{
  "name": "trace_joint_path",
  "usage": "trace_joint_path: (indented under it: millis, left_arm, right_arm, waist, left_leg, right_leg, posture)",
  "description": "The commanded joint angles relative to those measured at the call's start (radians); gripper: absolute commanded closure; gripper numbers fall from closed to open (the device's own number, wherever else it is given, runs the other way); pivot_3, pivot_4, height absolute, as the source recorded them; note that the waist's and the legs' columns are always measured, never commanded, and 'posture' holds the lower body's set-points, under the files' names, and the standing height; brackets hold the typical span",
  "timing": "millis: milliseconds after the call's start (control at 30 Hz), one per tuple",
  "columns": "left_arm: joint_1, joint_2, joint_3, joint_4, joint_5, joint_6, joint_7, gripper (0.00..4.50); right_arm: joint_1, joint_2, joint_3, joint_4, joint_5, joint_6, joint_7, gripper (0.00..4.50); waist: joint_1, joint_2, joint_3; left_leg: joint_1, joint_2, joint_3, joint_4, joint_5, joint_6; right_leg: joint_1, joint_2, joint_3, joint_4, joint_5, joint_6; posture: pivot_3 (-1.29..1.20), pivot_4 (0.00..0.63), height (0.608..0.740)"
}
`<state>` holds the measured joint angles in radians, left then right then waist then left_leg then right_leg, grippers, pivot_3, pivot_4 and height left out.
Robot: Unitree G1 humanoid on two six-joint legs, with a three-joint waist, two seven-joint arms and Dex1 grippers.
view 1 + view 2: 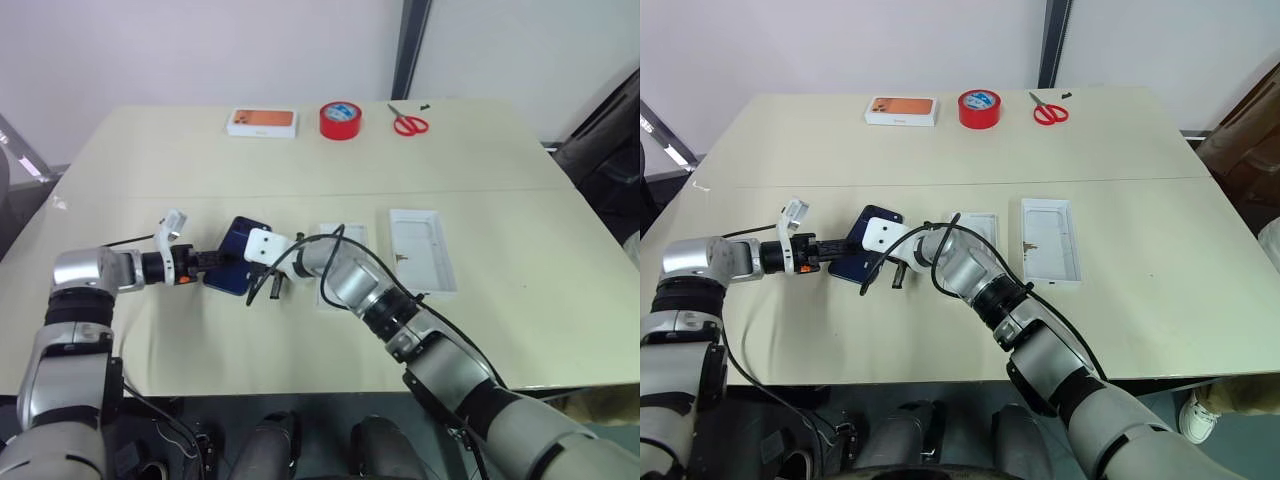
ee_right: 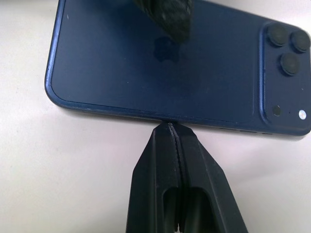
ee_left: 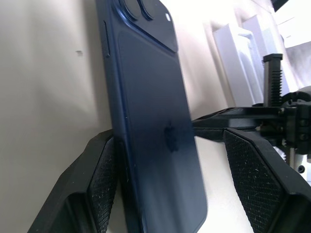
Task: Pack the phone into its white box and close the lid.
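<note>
Your left gripper [image 3: 165, 194] stands spread around the phone [image 2: 165, 68], one pad [image 3: 104, 184] against its edge, the other clear of its back. The phone sits on the table [image 1: 300, 215] left of the white box [image 1: 345, 240], your right gripper [image 2: 171, 127] pressed together, tips touching its long edge.

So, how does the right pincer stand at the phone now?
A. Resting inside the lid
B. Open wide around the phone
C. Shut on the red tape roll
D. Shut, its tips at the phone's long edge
D: the right pincer has its two fingers pressed together, with the tips against the long side edge of the phone.
</note>
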<state>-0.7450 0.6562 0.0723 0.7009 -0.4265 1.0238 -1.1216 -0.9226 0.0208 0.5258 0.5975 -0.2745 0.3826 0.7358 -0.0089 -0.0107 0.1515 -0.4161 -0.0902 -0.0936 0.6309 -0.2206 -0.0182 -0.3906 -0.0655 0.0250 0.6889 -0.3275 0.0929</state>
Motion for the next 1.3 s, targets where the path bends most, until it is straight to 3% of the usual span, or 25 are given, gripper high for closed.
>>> trace_joint_path:
  millis: [33,133,333,567,633,700,900,1000,1133,1300]
  left_arm:
    - [0.013,-0.056,-0.02,0.053,0.014,0.025,0.035,1.06]
    - [0.004,-0.048,0.01,0.092,0.018,0.016,0.051,1.06]
    - [0.023,-0.042,0.042,0.085,0.0,0.04,0.049,3.91]
    - [0.049,-0.047,0.06,0.061,-0.018,0.065,0.071,3.91]
    - [0.053,-0.048,0.073,0.061,-0.025,0.077,0.079,4.38]
    - [0.057,-0.052,0.092,0.055,-0.044,0.095,0.086,4.49]
    - [0.082,-0.06,0.203,-0.012,-0.144,0.174,0.099,4.49]
    - [0.097,-0.083,0.311,-0.047,-0.221,0.218,0.139,4.5]
    - [0.151,-0.141,0.411,-0.155,-0.294,0.232,0.21,4.5]
    - [0.194,-0.22,0.511,-0.277,-0.366,0.27,0.344,4.5]
  right_arm:
    - [-0.015,-0.007,-0.007,0.008,-0.005,-0.012,0.0,4.48]
    - [-0.012,-0.014,-0.007,0.009,-0.009,-0.015,-0.005,4.48]
    - [-0.001,-0.023,-0.007,-0.006,-0.006,-0.014,-0.001,4.5]
    - [-0.004,-0.035,-0.015,-0.006,-0.003,-0.025,-0.008,4.5]
    - [-0.002,-0.038,-0.02,-0.009,0.002,-0.035,-0.01,4.5]
    - [0.007,-0.044,-0.037,-0.03,0.021,-0.056,-0.006,4.5]
    - [0.042,-0.039,-0.215,-0.161,0.241,0.009,0.094,4.5]
    - [0.08,-0.089,-0.254,-0.266,0.307,0.047,0.159,3.62]
    - [0.167,-0.209,-0.251,-0.438,0.343,0.009,0.252,1.65]
    - [0.315,-0.399,-0.251,-0.626,0.396,-0.093,0.394,1.65]
  waist:
    - [0.0,0.0,0.0]
    - [0.0,0.0,0.0]
    - [-0.005,0.0,0.0]
    - [-0.012,-0.001,-0.001]
    - [-0.011,-0.001,-0.001]
    - [-0.011,-0.001,-0.001]
    - [-0.016,-0.001,-0.001]
    - [-0.015,-0.001,-0.001]
    - [-0.01,-0.001,-0.001]
    - [-0.009,-0.002,0.0]
  left_leg:
    - [0.0,0.0,-0.001,0.0,0.0,0.0]
    - [0.0,0.0,-0.001,0.0,0.0,0.0]
    - [0.0,0.0,-0.002,0.0,0.0,0.0]
    - [0.001,0.0,-0.002,-0.001,0.0,0.0]
    - [0.001,0.0,-0.002,-0.001,0.0,0.0]
    - [0.001,0.0,-0.002,-0.002,0.0,0.0]
    - [0.0,0.001,-0.002,-0.002,0.0,0.0]
    - [-0.001,0.001,-0.002,-0.002,0.0,0.0]
    - [-0.002,0.001,-0.002,-0.001,0.0,0.0]
    - [-0.01,0.002,-0.002,0.0,0.0,0.0]
  right_leg:
    - [0.0,0.0,0.0,0.0,0.0,0.0]
    - [0.001,0.0,0.0,0.0,0.0,0.0]
    - [0.0,0.0,0.0,0.0,0.0,0.0]
    - [0.0,0.001,0.0,-0.001,0.0,0.0]
    - [0.0,0.001,0.0,-0.001,0.0,0.0]
    - [0.001,0.001,0.0,-0.001,0.0,0.0]
    - [0.0,0.001,0.0,-0.002,0.0,0.0]
    - [-0.001,0.001,0.0,-0.003,0.0,0.0]
    - [-0.001,0.001,0.0,-0.003,0.0,0.0]
    - [-0.003,0.001,0.0,-0.004,0.0,0.0]
  posture:
    - [0.0,0.15,0.734]
    - [0.0,0.15,0.734]
    - [0.0,0.15,0.734]
    - [0.0,0.15,0.734]
    - [0.0,0.15,0.734]
    - [0.0,0.15,0.734]
    - [0.0,0.15,0.734]
    - [0.0,0.15,0.734]
    - [0.0,0.15,0.734]
    - [0.0,0.15,0.734]
